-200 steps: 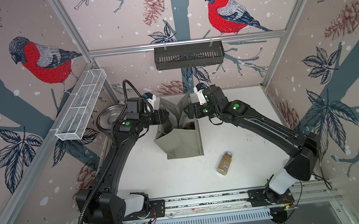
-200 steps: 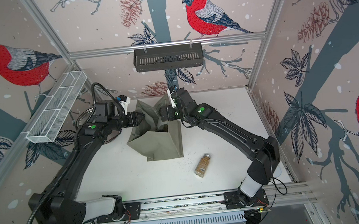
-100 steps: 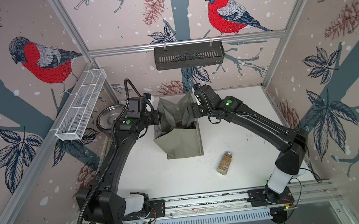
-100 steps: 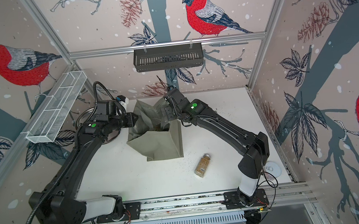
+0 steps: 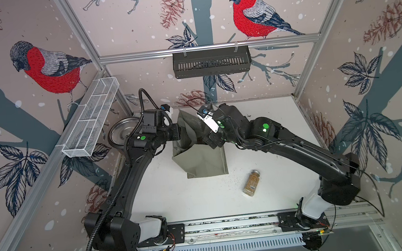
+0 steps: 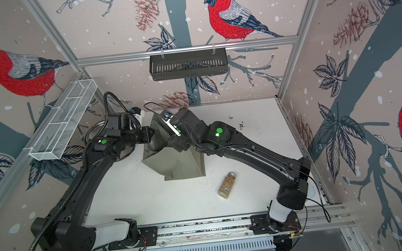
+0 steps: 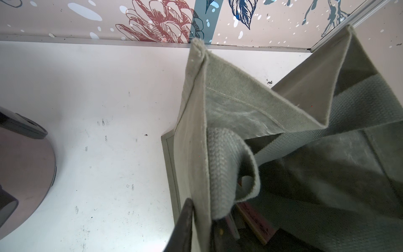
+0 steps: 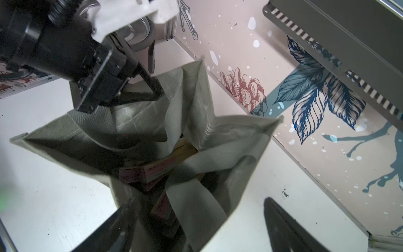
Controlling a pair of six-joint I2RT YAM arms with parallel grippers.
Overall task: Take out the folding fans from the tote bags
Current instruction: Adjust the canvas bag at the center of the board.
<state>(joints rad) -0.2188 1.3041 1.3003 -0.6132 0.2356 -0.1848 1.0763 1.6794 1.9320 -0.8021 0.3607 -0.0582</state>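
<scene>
While left gripper [image 8: 157, 95] jaws pinch the tote bag [image 8: 235, 128] rim, the right gripper [image 8: 197, 204], jaws wide, may snag a strap [image 8: 218, 159].

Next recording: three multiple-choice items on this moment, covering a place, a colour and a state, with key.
1. Where are the folding fans? A on the table; B inside the tote bag; C in the steel pot.
2. The tote bag's colour? A red; B white; C olive-grey.
3. The left gripper is: A open; B shut on a fan; C shut on the tote bag's edge.
Key: 1 B, they lie in the bag's bottom; 2 C, seen in every view; 3 C, it pinches the fabric edge.
</scene>
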